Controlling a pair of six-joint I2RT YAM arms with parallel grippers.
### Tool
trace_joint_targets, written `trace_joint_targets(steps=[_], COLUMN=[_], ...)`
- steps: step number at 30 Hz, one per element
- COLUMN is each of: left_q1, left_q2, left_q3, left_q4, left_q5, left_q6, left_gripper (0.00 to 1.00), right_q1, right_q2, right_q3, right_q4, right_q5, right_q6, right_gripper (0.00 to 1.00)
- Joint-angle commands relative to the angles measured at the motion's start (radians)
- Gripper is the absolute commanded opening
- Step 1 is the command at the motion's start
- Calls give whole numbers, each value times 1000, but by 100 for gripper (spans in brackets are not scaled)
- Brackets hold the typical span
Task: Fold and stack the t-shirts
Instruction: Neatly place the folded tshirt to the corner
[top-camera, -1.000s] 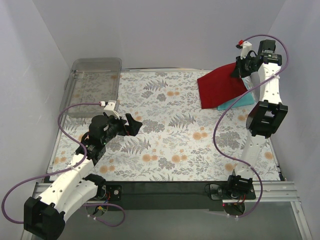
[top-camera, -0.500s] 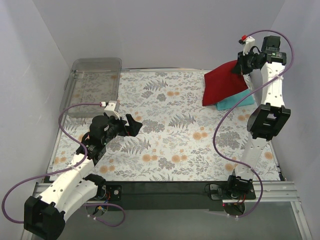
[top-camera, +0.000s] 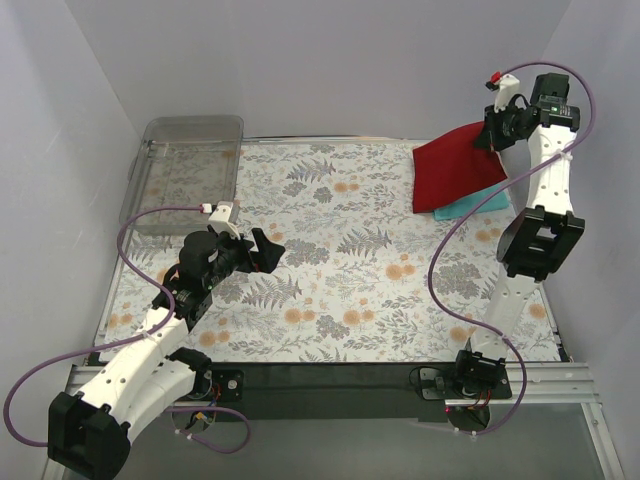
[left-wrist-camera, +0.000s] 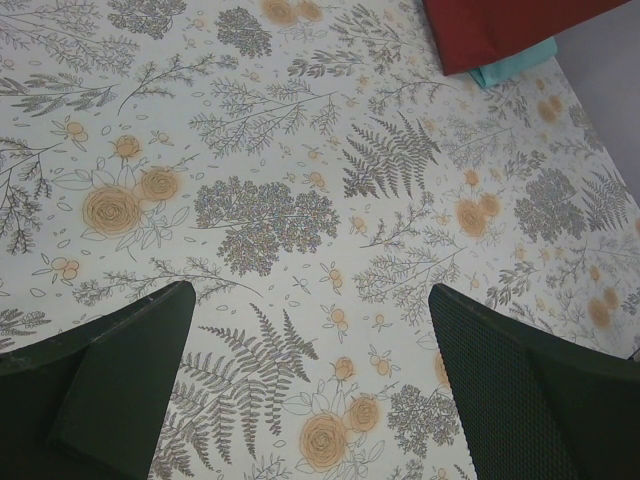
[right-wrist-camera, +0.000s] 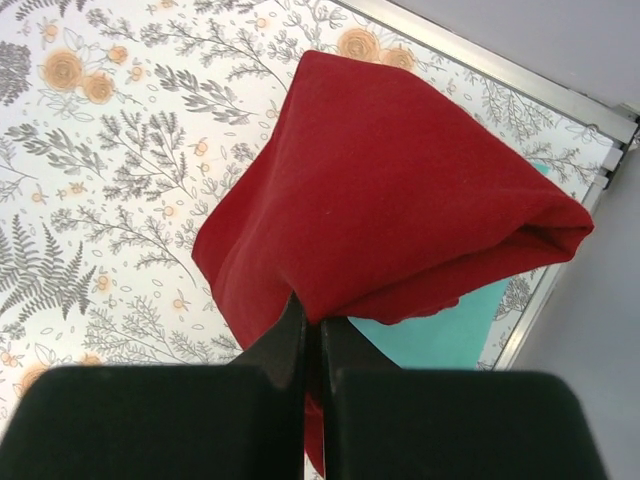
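Stacking step: right gripper (right-wrist-camera: 312, 322) pinches folded dark red t-shirt (right-wrist-camera: 400, 190), partly lifted at floral mat's (top-camera: 330, 275) far-right corner over teal t-shirt (right-wrist-camera: 452, 338); left gripper (left-wrist-camera: 312, 350) gapes, empty. Next: lower squarely, release.

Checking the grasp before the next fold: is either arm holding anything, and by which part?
The right gripper pinches a raised fold of the dark red t-shirt; the left gripper is open, holding nothing.
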Motion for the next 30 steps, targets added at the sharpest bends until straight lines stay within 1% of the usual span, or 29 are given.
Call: trace_joint_targets(steps=[1,5,14,19,23,30], left_q1=[5,7,5,5,7,5], left_q2=[-2,-1,16,21,28,33], left_q3=[-3,-5,-3,-6,-6,-5], left_q4=[15,15,15,19,24,26], left_q5=[5,4,7,10,13,14], left_q6=[14,15,12,8,6,8], left_gripper=[97,97,97,97,97,97], right_q1=[-8,-8,-8,-8,-7,4], right_q2=[14,46,69,80,83,74], right_q3=[58,90,66,61,54,21], right_q4=[51,78,137,190,227,270], right_q5=[20,47,89,162,217,236], right_q6=[-14,-25,-39,-43,-42,-45], right_gripper=[1,1,2,4,5,8])
